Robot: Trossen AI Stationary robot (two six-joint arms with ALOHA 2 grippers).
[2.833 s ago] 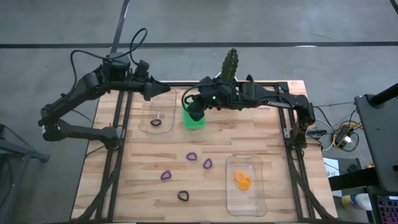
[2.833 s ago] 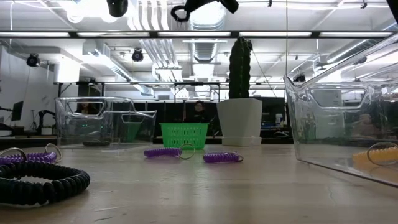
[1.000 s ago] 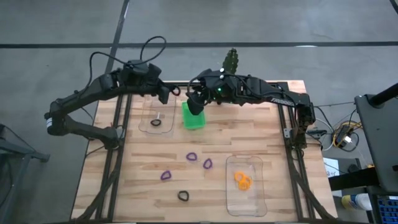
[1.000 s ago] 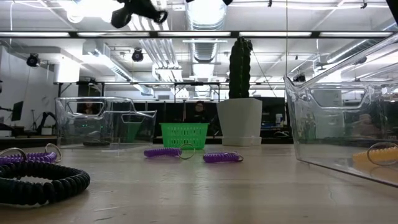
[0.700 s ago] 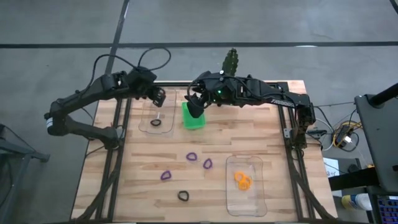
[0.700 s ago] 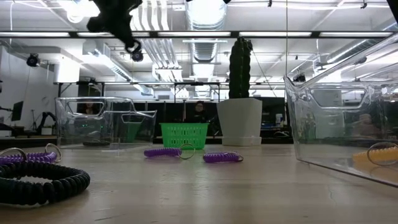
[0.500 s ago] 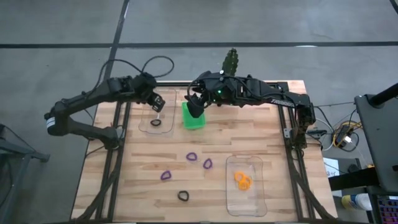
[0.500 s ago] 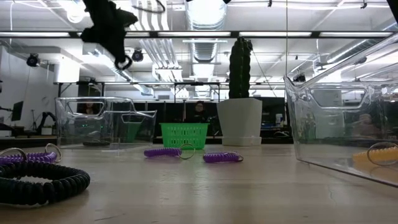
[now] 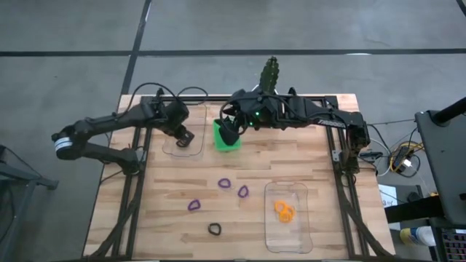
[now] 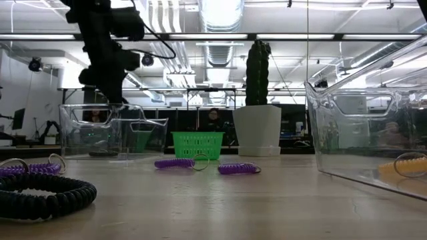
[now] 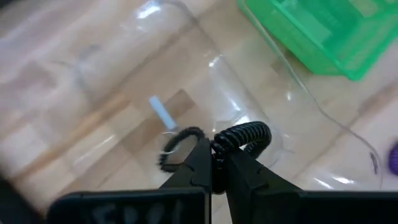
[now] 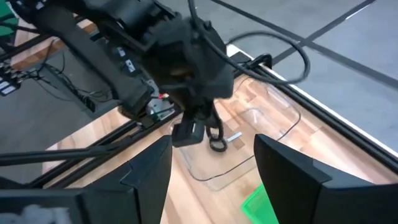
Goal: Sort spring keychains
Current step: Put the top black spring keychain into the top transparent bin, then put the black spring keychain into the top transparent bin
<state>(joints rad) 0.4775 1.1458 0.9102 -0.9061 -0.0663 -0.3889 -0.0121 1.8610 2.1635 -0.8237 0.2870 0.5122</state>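
My left gripper [image 9: 186, 137] hangs over the clear tray [image 9: 172, 149] at the far left, shut on a black spring keychain [image 11: 245, 134]. A second black keychain [image 11: 176, 142] lies on that tray's floor. My right gripper [image 9: 230, 132] stands open above the green bin [image 9: 227, 142], with nothing between its fingers [image 12: 146, 168]. Three purple keychains [image 9: 224, 183] [image 9: 242, 191] [image 9: 194, 205] and one black keychain [image 9: 214, 228] lie on the wood. Orange keychains [image 9: 284, 211] lie in the near right tray [image 9: 271, 240]. My left gripper pinches the black keychain's coil [image 11: 225, 144] between its two fingertips, which point down into the tray from above. The loop [image 12: 216, 138] hangs below the fingers, at about the height of the tray's rim. It touches neither the floor nor the other keychain.
A potted cactus [image 9: 270, 73] stands at the far edge behind the green bin. The dark frame rails [image 9: 142, 167] run along both table sides. Bare wood lies between the two trays around the loose keychains.
My left gripper has carried the black keychain away from my right gripper, toward the table's left and near edges, and down until it hangs at about rim height over the far left tray. It has stayed shut on the keychain.
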